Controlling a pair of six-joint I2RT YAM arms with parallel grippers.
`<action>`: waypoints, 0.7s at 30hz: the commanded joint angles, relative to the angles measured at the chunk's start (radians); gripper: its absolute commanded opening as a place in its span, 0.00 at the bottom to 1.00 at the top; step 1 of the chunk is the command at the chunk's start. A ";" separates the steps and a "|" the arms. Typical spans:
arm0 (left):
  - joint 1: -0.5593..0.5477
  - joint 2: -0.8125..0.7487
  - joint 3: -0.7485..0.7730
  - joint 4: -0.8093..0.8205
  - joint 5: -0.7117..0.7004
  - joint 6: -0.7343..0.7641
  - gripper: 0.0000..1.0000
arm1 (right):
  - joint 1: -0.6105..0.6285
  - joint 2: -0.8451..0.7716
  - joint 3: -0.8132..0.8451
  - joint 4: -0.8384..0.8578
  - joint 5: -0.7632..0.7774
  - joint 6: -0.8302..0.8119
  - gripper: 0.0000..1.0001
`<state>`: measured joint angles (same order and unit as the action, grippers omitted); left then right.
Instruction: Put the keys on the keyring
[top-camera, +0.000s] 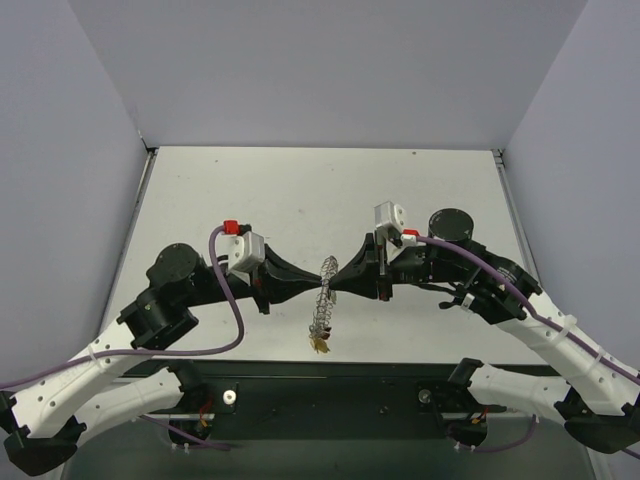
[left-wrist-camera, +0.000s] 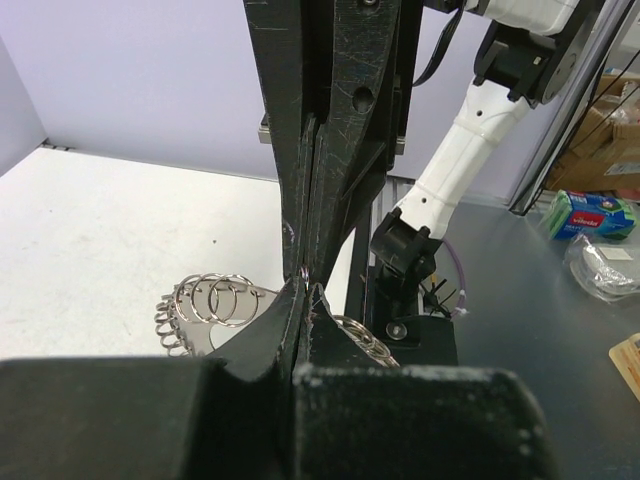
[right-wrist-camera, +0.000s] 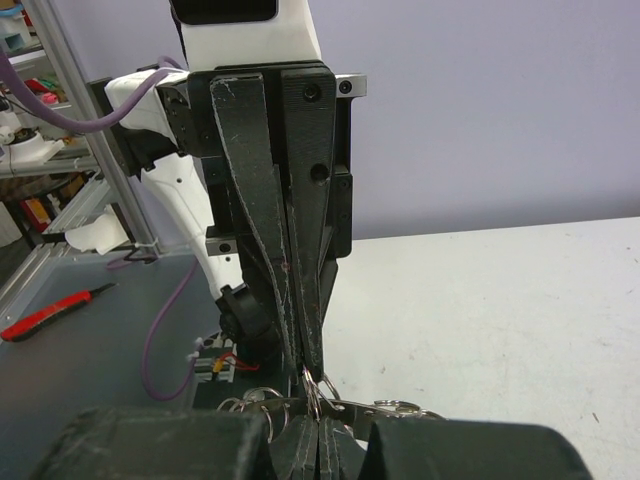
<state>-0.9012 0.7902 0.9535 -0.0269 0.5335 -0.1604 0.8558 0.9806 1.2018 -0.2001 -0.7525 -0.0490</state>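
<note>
The keyring (top-camera: 325, 295) is a silvery coil held upright above the table's near middle, between both grippers. My left gripper (top-camera: 316, 287) comes in from the left and is shut on it. From the right, my right gripper (top-camera: 338, 281) is shut on it too, tip to tip with the left. A small yellow key (top-camera: 320, 345) hangs at the ring's near end. The left wrist view has my left gripper (left-wrist-camera: 303, 287) pinching the wire, with keyring loops (left-wrist-camera: 205, 300) off to the left. In the right wrist view my right gripper (right-wrist-camera: 318, 415) pinches the keyring (right-wrist-camera: 395, 407). A dark red key shows beside the yellow one.
The white table (top-camera: 300, 190) lies between grey walls on three sides. Off the table's near side are a red-handled tool (right-wrist-camera: 45, 315) and a blue-green packet (left-wrist-camera: 590, 212). Purple cables (top-camera: 228, 300) hang from both arms.
</note>
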 joint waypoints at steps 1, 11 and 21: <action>0.002 -0.026 0.005 0.243 -0.017 -0.050 0.00 | -0.006 -0.002 -0.019 0.037 -0.030 -0.003 0.00; 0.004 -0.008 -0.028 0.355 -0.007 -0.094 0.00 | -0.008 -0.010 -0.027 0.033 -0.039 -0.005 0.18; 0.007 -0.016 -0.039 0.346 -0.018 -0.093 0.00 | -0.011 -0.082 -0.041 0.036 0.022 -0.029 0.56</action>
<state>-0.8997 0.7937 0.9058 0.2153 0.5312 -0.2363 0.8513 0.9554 1.1553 -0.2043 -0.7479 -0.0547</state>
